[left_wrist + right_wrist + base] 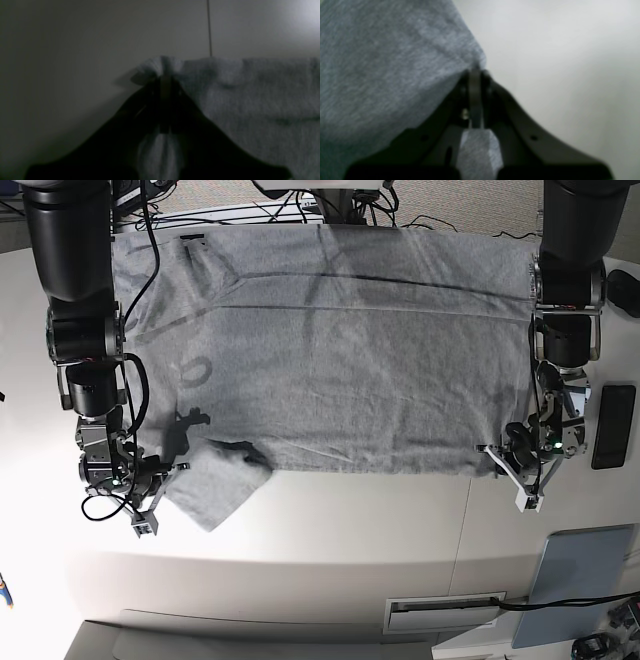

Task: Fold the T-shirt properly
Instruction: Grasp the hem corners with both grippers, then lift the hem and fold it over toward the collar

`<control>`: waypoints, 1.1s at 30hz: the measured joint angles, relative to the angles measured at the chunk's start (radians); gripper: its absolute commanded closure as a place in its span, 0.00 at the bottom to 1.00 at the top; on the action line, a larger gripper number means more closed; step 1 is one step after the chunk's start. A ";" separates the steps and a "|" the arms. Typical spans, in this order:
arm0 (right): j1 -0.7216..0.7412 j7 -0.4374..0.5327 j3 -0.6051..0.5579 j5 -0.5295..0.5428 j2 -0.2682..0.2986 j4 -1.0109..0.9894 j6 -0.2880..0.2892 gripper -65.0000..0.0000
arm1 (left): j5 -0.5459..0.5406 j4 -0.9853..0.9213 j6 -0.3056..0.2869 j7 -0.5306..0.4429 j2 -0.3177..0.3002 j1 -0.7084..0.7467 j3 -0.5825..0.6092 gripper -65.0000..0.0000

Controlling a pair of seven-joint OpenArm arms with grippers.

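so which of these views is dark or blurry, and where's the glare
Left wrist view: very dark, soft, the T-shirt dim, glare top right. Right wrist view: brighter but out of focus. Base view: sharpest, arm shadows across the cloth, table brightly lit.

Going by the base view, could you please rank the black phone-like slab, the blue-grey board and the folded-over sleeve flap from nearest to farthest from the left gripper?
From the left gripper, shut on the T-shirt hem:
1. Black slab, just outboard on the view's right.
2. Blue-grey board, toward the lower right corner.
3. Sleeve flap, far across the shirt by the right gripper.
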 measured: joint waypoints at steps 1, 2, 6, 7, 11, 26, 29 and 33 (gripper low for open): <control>-0.003 -0.001 0.000 -0.002 0.000 0.000 -0.001 1.00 | 0.000 0.000 0.000 0.000 0.000 0.000 0.000 1.00; -0.004 -0.002 0.000 0.000 0.000 0.000 -0.009 1.00 | -0.002 0.000 0.000 0.000 0.000 0.001 0.000 1.00; -0.010 -0.024 0.000 -0.016 -0.002 0.025 -0.025 1.00 | -0.012 0.002 0.000 -0.002 0.000 0.004 0.000 1.00; -0.014 -0.035 0.000 -0.018 -0.001 0.038 -0.029 1.00 | -0.011 0.008 0.001 -0.002 0.000 0.007 0.000 1.00; -0.040 -0.125 0.000 -0.040 0.005 0.142 -0.043 1.00 | -0.011 0.055 0.000 0.006 -0.005 0.036 0.000 1.00; -0.443 -0.364 0.159 -0.154 0.076 0.923 -0.168 1.00 | -0.189 0.547 0.021 0.085 -0.123 0.337 0.000 1.00; -0.539 -0.396 0.243 -0.153 0.076 1.049 -0.158 1.00 | -0.216 0.600 0.022 0.108 -0.124 0.388 -0.035 1.00; -0.644 -0.400 0.296 -0.149 0.108 1.200 -0.157 1.00 | -0.256 0.691 -0.027 0.120 -0.122 0.450 -0.111 1.00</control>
